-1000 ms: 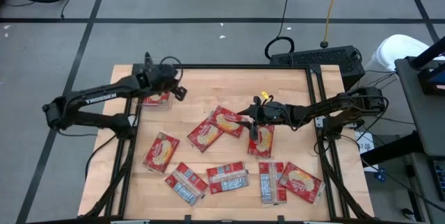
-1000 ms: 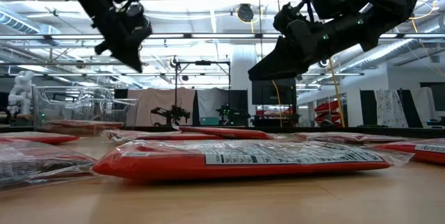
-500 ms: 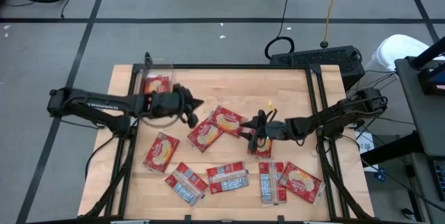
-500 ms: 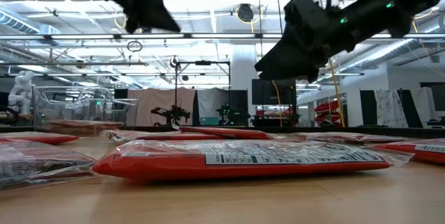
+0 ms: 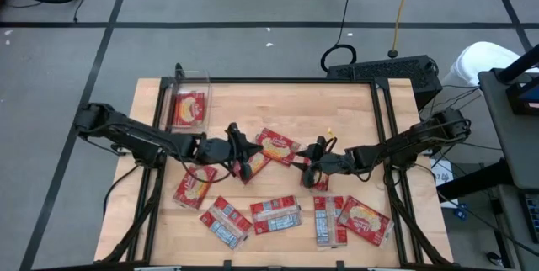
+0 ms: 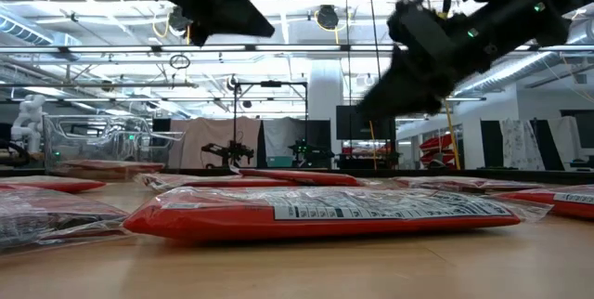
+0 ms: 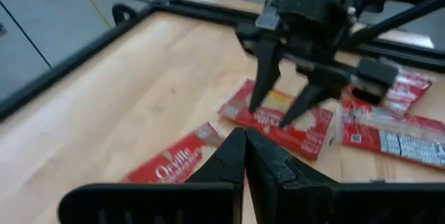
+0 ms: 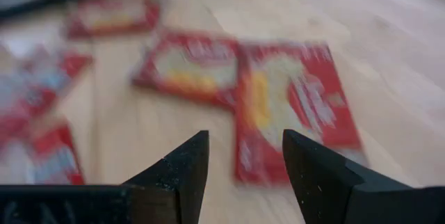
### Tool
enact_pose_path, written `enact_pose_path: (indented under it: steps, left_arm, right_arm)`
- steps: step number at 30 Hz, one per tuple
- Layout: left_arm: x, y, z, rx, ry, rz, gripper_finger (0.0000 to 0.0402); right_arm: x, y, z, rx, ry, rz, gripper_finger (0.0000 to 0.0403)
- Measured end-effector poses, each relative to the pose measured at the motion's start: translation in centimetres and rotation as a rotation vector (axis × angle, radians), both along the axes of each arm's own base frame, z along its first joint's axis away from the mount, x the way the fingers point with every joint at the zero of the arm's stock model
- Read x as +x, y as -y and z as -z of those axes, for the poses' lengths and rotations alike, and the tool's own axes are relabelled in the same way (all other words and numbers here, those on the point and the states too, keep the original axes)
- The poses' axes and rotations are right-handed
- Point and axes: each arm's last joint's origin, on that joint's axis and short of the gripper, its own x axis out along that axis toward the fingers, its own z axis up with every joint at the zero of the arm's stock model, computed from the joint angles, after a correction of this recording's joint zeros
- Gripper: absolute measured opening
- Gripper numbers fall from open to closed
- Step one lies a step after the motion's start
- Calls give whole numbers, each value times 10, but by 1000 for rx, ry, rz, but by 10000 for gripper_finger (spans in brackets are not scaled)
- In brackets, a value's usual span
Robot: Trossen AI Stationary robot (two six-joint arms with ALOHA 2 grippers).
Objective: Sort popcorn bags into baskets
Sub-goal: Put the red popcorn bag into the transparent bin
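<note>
— Popcorn bags [image 5: 253,164] lie scattered over the middle and near half of the wooden table [image 5: 278,103]; can any print be read?
— Only in the left wrist view, where the red packet [image 7: 179,163] just beyond the fingertips carries white lettering that looks like "Orville". From above, some bags show a yellow popcorn picture, like the one [image 5: 194,183] on the left, and others a grey-white label panel, like the bag [image 5: 275,215] in the near row.
— And the basket?
— Clear plastic bin [image 5: 189,103] in the far-left corner, with one red bag [image 5: 190,108] lying inside.
— Where are the grippers?
— The left gripper [image 5: 247,153] is over the bag at the centre, its fingers [image 7: 240,158] pressed together and empty. The right gripper [image 5: 306,168] is low over a bag [image 5: 318,178] right of centre; its fingers [image 8: 182,168] stand apart with nothing between them, a picture-side packet [image 8: 292,106] just beyond.
— What does the table-level camera add?
— A label-side bag [image 6: 325,212] fills the foreground, both arms hang dark overhead, and the bin [image 6: 102,141] shows at far left.
— Anything off the table?
— A black keyboard [image 5: 383,71] behind the far-right corner, and cables on the floor.
</note>
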Motion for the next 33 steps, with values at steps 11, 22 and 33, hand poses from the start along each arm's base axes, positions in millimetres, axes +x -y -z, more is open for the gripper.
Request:
enact_pose_path:
  steps: [11, 22, 33]
  left_arm:
    - [9, 13, 24, -7, -69, -3, 14]
    - [9, 7, 23, 37, -63, -62, 15]
    - [11, -3, 23, 14, -56, -108, 15]
  right_arm:
    - [-16, 4, 7, -97, -184, -29, 180]
    - [-11, 46, 9, -259, -258, 36, 248]
    - [-6, 87, 9, -125, -201, -50, 248]
